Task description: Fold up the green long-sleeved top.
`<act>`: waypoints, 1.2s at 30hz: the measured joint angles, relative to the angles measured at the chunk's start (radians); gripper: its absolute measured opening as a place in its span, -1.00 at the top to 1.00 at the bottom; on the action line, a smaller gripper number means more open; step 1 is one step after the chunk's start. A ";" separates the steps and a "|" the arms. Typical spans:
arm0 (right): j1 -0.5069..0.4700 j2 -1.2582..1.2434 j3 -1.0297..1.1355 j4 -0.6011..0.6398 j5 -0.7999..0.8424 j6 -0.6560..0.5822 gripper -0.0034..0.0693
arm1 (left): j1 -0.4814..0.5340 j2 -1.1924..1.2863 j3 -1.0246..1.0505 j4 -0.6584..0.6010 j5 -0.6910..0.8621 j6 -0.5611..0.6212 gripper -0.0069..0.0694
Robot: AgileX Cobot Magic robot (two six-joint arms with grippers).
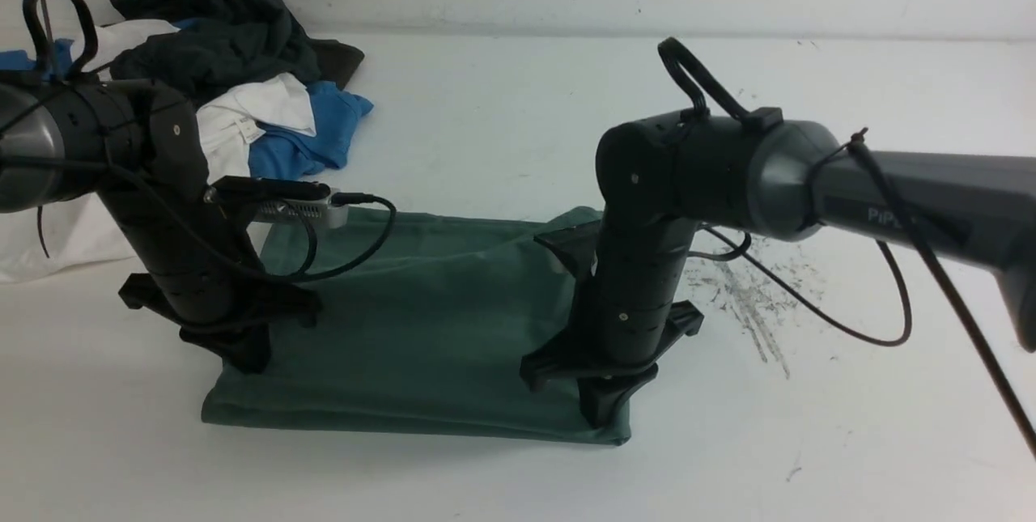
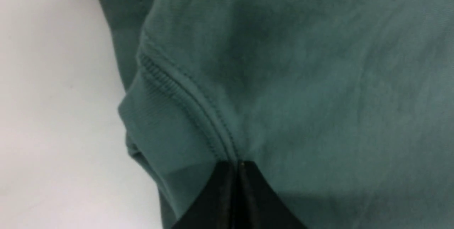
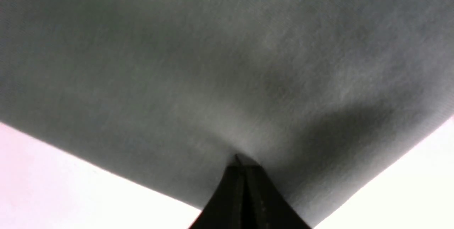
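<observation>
We count one green long-sleeved top [image 1: 429,320] on one white table [image 1: 809,441]. Two robot arms reach over it, each ending in one gripper: the left gripper [image 1: 247,356] at about eight o'clock on the cloth, the right gripper [image 1: 603,409] at about four o'clock. At ten o'clock on the table sits one pile of clothes [image 1: 235,85], in which we make out one dark garment, one blue and one white.

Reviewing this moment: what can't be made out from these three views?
- Front view: green top sleeves, neck, logo folded out of sight.
- Right wrist view: cloth colour washed grey, blurred.
- Clothes pile: separate garments unclear.
</observation>
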 joint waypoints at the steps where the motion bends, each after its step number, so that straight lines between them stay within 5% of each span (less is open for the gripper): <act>1: 0.000 -0.003 0.000 -0.002 0.000 0.000 0.95 | 0.000 -0.002 0.000 0.000 0.004 0.000 0.83; 9: -0.057 -0.148 -0.039 -0.147 0.013 0.079 0.95 | 0.000 -0.250 0.001 -0.001 0.041 -0.005 0.83; 17: -0.215 -0.034 -0.328 0.018 0.020 0.015 0.95 | 0.000 -0.425 0.001 -0.013 0.114 -0.007 0.83; 36: -0.219 0.309 -0.583 0.054 0.004 -0.066 0.95 | 0.000 -0.656 0.226 -0.056 0.143 -0.052 0.83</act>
